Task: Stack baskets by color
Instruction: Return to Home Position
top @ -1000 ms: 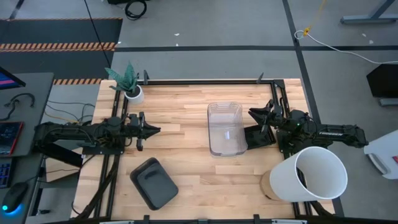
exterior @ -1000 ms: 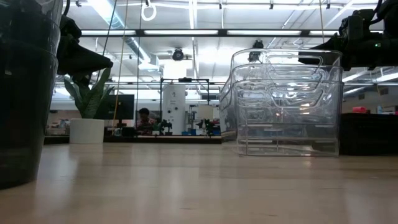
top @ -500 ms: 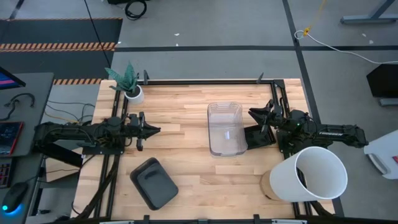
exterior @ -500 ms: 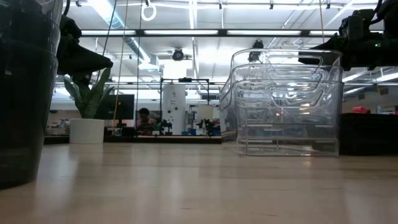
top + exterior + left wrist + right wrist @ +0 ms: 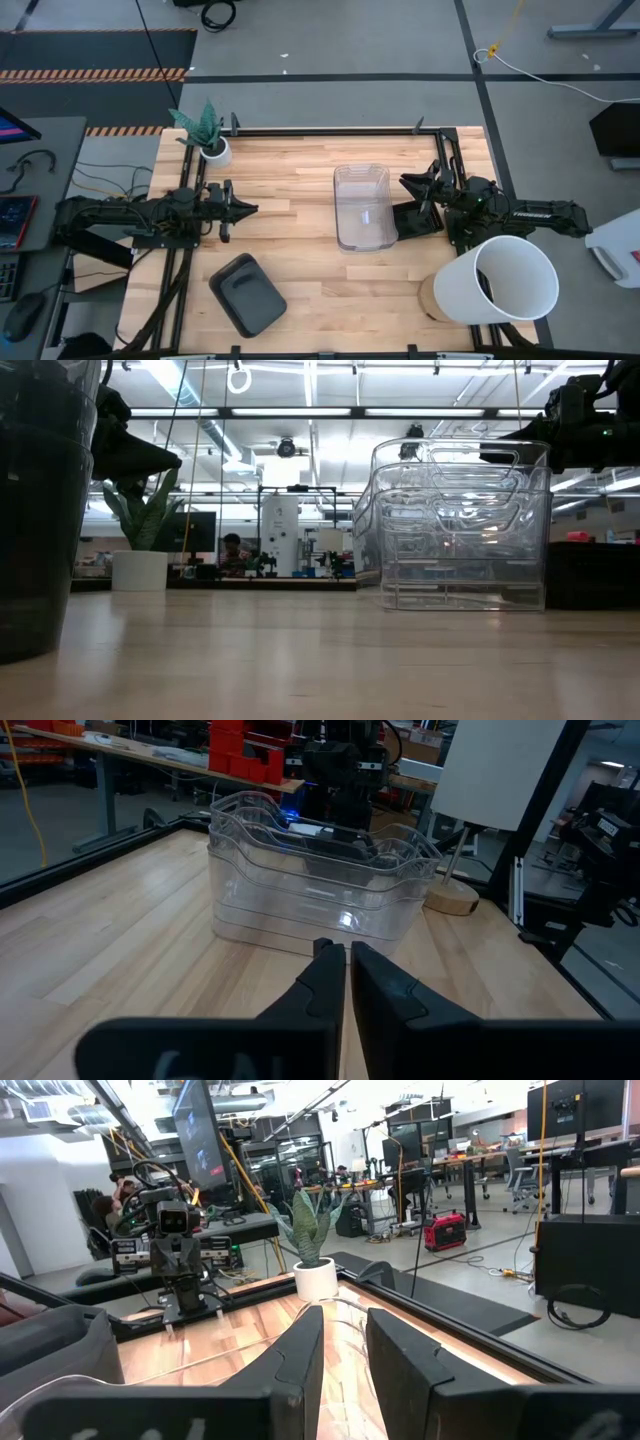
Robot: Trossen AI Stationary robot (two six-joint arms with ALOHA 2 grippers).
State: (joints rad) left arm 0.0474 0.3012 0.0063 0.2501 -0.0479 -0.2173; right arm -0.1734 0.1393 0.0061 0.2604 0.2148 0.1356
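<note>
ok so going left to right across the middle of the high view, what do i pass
left end effector → stack of clear transparent rectangular plastic baskets → right end effector → big white cylindrical lampshade

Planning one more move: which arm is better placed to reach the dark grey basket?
Left, probably. The dark grey basket lies close to the left gripper, while the right gripper sits beyond the clear stack.
</note>
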